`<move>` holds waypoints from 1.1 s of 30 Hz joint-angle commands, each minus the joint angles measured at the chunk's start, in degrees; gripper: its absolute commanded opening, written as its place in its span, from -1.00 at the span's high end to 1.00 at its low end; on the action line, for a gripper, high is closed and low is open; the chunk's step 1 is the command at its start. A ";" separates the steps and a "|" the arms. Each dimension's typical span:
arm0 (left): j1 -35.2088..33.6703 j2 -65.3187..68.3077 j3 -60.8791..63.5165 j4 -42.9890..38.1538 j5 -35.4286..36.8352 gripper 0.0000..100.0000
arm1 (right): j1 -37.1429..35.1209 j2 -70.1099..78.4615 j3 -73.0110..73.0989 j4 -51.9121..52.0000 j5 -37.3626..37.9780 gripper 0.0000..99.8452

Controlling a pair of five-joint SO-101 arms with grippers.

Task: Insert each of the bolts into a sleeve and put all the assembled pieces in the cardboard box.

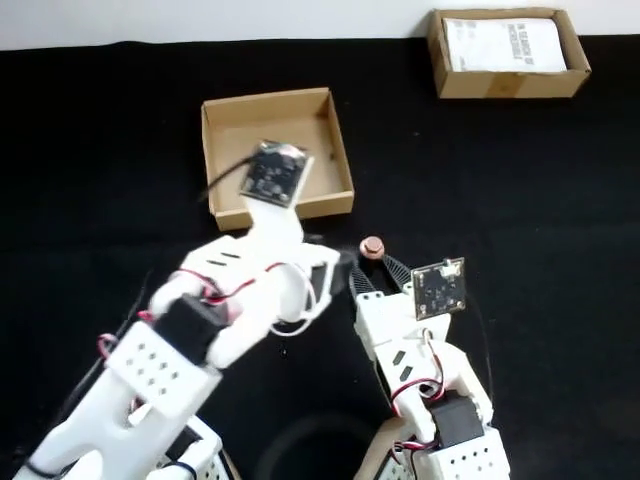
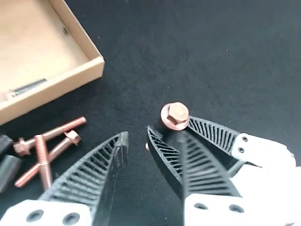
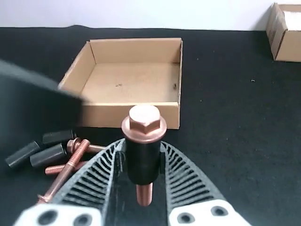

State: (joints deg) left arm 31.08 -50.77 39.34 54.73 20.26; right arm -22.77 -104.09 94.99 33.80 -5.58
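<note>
Right, starting at the left of the high view: the left arm's white body runs up from the lower left corner, and its wrist camera hangs over the near wall of the open cardboard box [image 1: 230,130], which sits upper left of centre on the black table [image 1: 530,250].

Over to the left wrist view. Loose bolts [image 2: 41,160] lie crossed in a small heap at the lower left, copper and threaded, flat on the table just outside the box wall. The left gripper [image 2: 137,139] comes up from the bottom edge with its ribbed black fingers [image 2: 101,172] parted. There is a narrow gap at the tips, wider toward the base, and nothing is held between them.

Now the centre, in the right wrist view. The right gripper [image 3: 142,146] is clamped on a black sleeve [image 3: 142,165] with a bolt [image 3: 143,127] run through it. Its long axis stands upright in the frame, hex flange head on top and the threaded tip poking out below the sleeve. Spare sleeves [image 3: 49,155] lie on their sides at the left, beside more loose bolts.

From the high view that bolt head faces up, just right of the box's near right corner.

Far upper right, a second box [image 1: 505,85] holds a printed sheet.
</note>
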 commanded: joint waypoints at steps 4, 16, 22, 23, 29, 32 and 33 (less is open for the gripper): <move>-5.67 -11.91 -7.43 8.97 0.00 0.96 | 5.58 4.35 -12.26 -1.19 0.35 0.99; -35.21 -47.16 12.18 9.41 0.00 0.98 | 4.35 57.01 -54.55 -1.27 11.78 0.99; -44.79 -52.62 21.58 9.32 0.26 0.98 | 0.22 76.79 -70.29 -1.27 36.13 0.99; -46.29 -52.44 22.46 9.14 0.26 0.98 | -0.66 78.99 -72.31 -1.27 39.56 0.99; -52.79 -52.44 30.90 8.97 0.09 0.98 | -5.67 90.51 -80.48 -1.54 55.38 0.99; -57.27 -52.44 36.18 8.53 0.09 0.98 | -6.29 96.04 -83.21 -1.63 61.63 0.99; -58.77 -52.44 37.93 7.21 0.09 0.98 | -6.29 97.98 -84.26 -1.63 63.74 0.99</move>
State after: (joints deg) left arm -23.78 -102.99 73.98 64.04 20.26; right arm -28.57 -9.23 16.40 33.80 52.44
